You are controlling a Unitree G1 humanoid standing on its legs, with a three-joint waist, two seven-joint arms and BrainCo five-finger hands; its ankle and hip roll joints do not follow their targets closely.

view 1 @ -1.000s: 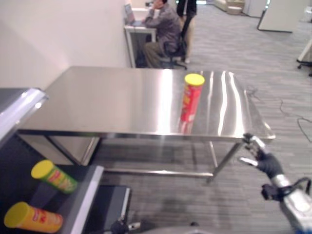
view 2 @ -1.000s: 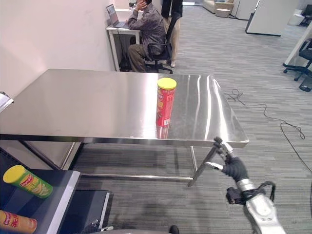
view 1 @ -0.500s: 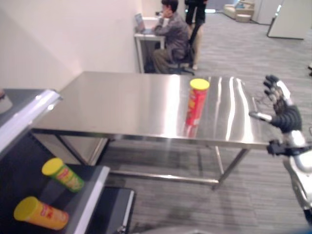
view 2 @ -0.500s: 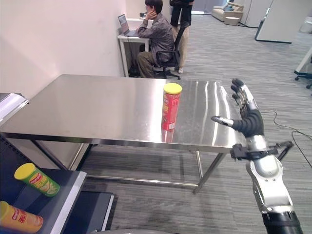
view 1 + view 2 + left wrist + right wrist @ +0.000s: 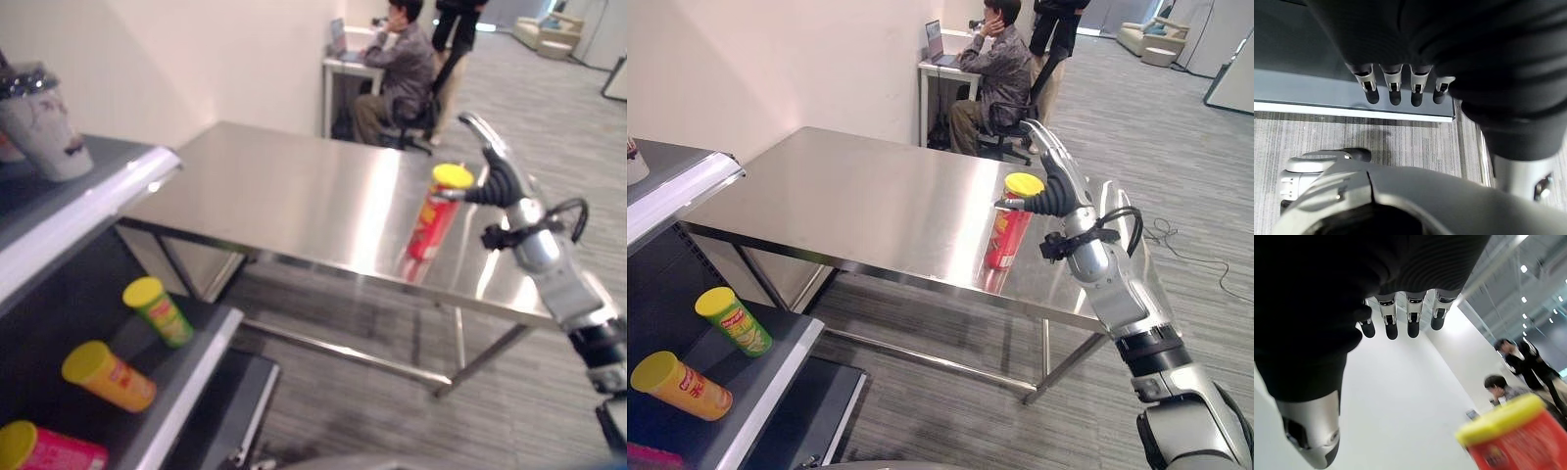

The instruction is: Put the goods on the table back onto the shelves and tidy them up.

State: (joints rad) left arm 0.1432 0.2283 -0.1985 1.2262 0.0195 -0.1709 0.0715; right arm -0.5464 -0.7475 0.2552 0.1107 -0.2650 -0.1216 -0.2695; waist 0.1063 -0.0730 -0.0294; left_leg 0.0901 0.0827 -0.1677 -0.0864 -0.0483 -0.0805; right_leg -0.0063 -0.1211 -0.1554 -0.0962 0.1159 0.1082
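Reaching over the steel table, the right hand hovers with fingers straight and thumb extended beside the yellow lid of the upright red can, not grasping it. The left hand hangs relaxed, fingers extended.

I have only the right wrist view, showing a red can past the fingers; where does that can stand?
Observer: The red can stands upright on the steel table, near its front edge, the right hand close beside its lid.
Operator: Thank you. Is anything on the shelf?
Observer: A green can and an orange can stand on the lower shelf.
Operator: And the left hand?
Observer: The left hand is open, holding nothing.
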